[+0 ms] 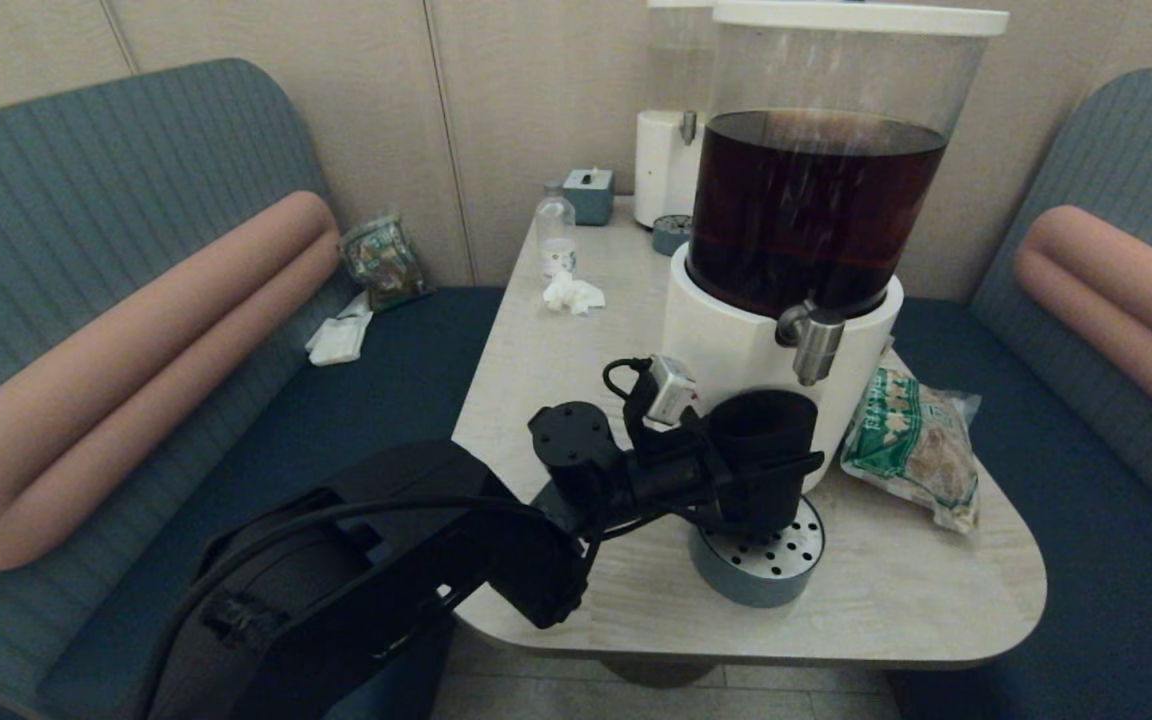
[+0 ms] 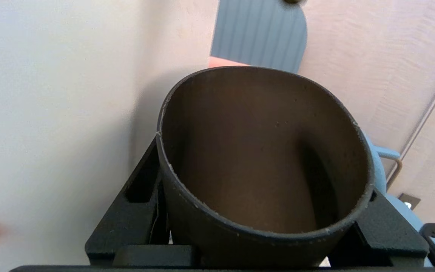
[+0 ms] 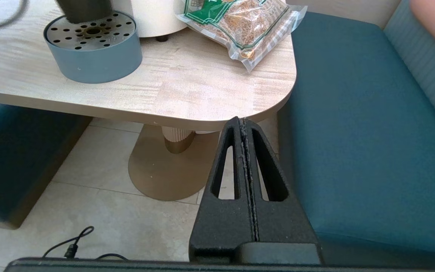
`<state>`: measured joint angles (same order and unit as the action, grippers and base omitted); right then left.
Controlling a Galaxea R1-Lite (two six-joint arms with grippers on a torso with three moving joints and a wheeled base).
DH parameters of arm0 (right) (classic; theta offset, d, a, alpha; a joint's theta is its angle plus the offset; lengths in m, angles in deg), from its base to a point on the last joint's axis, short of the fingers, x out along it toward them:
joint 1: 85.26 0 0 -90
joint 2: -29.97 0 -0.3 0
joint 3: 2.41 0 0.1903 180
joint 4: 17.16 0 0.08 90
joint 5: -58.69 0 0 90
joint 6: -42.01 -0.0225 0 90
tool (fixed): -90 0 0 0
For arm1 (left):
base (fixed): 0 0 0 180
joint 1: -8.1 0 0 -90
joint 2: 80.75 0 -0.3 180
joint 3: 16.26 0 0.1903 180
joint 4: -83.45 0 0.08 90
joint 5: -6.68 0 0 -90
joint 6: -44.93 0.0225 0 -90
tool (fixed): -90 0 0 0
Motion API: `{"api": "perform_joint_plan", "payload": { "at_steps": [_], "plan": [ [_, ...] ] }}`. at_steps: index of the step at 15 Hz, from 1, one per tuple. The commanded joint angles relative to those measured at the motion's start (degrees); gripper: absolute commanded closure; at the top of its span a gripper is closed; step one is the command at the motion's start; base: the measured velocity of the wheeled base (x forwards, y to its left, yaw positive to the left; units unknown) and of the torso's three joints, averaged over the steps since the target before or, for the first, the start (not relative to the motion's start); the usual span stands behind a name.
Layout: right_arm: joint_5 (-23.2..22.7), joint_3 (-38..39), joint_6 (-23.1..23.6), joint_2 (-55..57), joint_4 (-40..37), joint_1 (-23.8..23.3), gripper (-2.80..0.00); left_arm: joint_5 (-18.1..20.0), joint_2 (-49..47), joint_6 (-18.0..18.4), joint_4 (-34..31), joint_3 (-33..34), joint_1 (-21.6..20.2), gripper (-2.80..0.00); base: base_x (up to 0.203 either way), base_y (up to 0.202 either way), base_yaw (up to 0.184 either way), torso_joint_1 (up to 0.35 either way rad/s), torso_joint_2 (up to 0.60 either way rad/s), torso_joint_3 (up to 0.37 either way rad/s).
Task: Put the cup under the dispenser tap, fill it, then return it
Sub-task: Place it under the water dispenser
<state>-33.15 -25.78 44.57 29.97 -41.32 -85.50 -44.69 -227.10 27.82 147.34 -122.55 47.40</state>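
The smoky-black cup (image 1: 762,440) is held just above the round blue-grey drip tray (image 1: 761,560) in front of the white base of the big dispenser (image 1: 736,350). My left gripper (image 1: 771,465) is shut on the cup, one finger on each side (image 2: 138,211). The wrist view looks down into the cup (image 2: 263,166), whose inside is dry. The brushed-silver tap (image 1: 814,342) hangs a little above and to the right of the cup's rim. Dark brown liquid fills the clear tank (image 1: 816,205). My right gripper (image 3: 244,122) is shut and parked below the table's near right corner.
A green snack bag (image 1: 914,445) lies right of the dispenser. Farther back are a small clear bottle (image 1: 556,232), crumpled tissue (image 1: 572,294), a teal box (image 1: 589,193) and a clear-liquid dispenser (image 1: 671,150). Bench seats flank the table (image 1: 916,600).
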Motion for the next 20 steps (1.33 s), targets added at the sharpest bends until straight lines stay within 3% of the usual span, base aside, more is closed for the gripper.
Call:
{"api": "perform_joint_plan", "payload": {
  "at_steps": [1,7,14,20],
  "plan": [
    [-0.1,0.0,0.2,0.1,0.0,0.0,0.0,-0.1,-3.6,-0.3,0.4,-2.6,0.3,0.0,0.0,0.0,0.0,0.0,0.0,0.0],
    [-0.1,0.0,0.2,0.1,0.0,0.0,0.0,0.0,-3.4,-0.2,0.4,-2.0,0.3,0.0,0.0,0.0,0.0,0.0,0.0,0.0],
    [0.0,0.0,0.0,0.1,0.0,0.0,0.0,-0.2,0.7,0.4,0.4,5.7,0.3,0.0,0.0,0.0,0.0,0.0,0.0,0.0],
    [0.0,0.0,0.2,0.1,0.0,0.0,0.0,-0.2,0.6,2.0,0.4,8.2,0.3,0.0,0.0,0.0,0.0,0.0,0.0,0.0]
  ]
}}
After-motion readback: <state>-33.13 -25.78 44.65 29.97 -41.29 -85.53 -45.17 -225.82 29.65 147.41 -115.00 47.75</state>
